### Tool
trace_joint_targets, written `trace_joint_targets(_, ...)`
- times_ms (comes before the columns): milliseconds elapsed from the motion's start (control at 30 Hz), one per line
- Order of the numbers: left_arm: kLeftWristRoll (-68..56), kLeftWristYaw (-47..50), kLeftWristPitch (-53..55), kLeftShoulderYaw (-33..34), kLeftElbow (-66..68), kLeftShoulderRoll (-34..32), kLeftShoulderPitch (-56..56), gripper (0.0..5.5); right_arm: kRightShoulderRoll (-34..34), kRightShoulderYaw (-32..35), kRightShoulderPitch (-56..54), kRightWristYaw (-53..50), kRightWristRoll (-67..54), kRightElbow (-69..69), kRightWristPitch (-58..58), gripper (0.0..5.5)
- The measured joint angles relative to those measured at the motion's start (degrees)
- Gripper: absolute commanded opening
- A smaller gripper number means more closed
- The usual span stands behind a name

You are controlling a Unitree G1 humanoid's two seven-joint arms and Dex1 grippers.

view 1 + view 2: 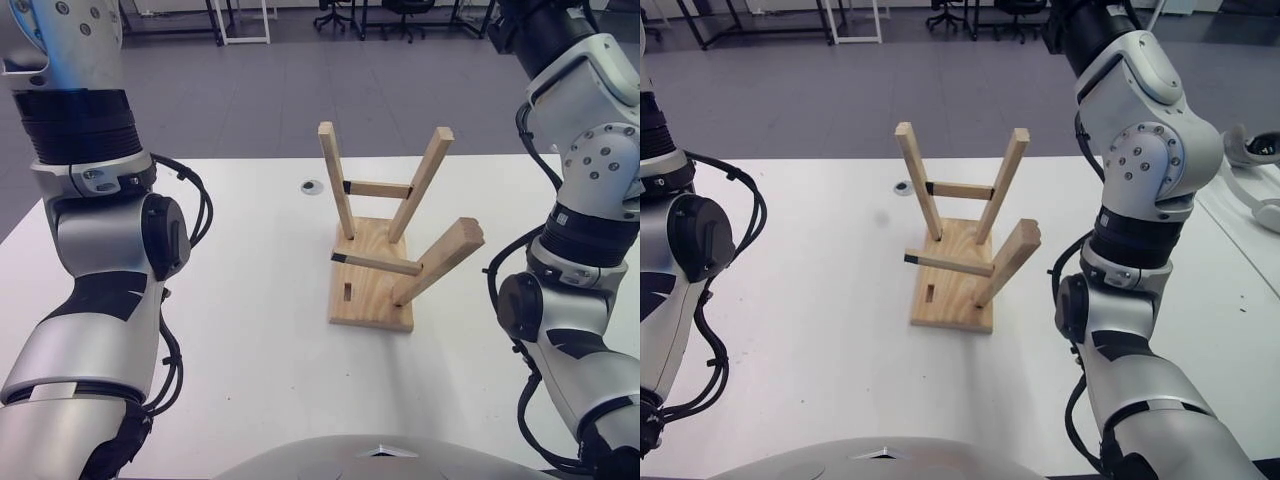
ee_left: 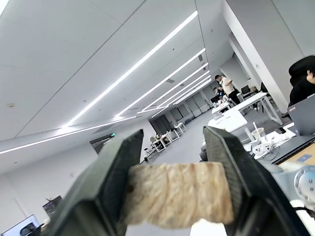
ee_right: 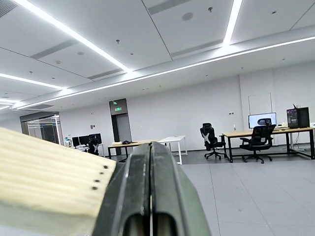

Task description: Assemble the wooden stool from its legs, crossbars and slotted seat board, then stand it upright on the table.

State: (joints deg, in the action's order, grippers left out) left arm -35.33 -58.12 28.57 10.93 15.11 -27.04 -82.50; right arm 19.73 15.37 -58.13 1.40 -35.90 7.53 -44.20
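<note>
This is an open-plan office or lab hall. Long strip lights point(image 3: 231, 22) cross a white ceiling, and rows of desks point(image 3: 275, 131) carry monitors point(image 3: 261, 119). Black swivel chairs point(image 3: 210, 140) stand on grey floor point(image 1: 250, 90), with more at twelve o'clock beyond the white bench point(image 1: 230, 320).

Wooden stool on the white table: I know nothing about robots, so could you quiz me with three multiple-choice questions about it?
1. Where is the pale wooden slotted seat board? A) flat on the white table B) on the floor C) in a gripper
2. How many wooden legs stand in it? A) one B) three C) five
3. The left gripper is: A) open and empty B) shut on nothing C) shut on a pale wooden piece

1 A: the eye views show it flat on the tabletop.
2 B: three rise from it, and one slot is unfilled.
3 C: wood sits clamped between its fingers.
</note>
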Motion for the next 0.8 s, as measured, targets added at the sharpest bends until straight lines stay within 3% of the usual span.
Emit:
trace_joint_targets(333,7.21,6.74,-6.64,-0.24,11.97,-1.95,-0.2,2.03,-1.68,0.94,0.47,0.67,0.34,0.37,3.75,0.0)
trace_joint_targets(533,5.6,15.72,-6.5,6.13,20.75,-1.19,-5.13,2.03,4.53,-9.98,3.48,11.56,10.49,3.96,11.66,1.14)
trace_joint_targets(633,3.8,19.05,-3.47,7.78,21.27,0.42,-6.19,2.03,9.55,-17.4,4.28,14.22,24.38,2.13,22.32,1.8)
trace_joint_targets(800,0.61,24.12,4.46,6.86,15.86,7.07,-5.9,2.03,11.35,-21.25,4.18,14.31,36.29,-3.53,31.95,2.65)
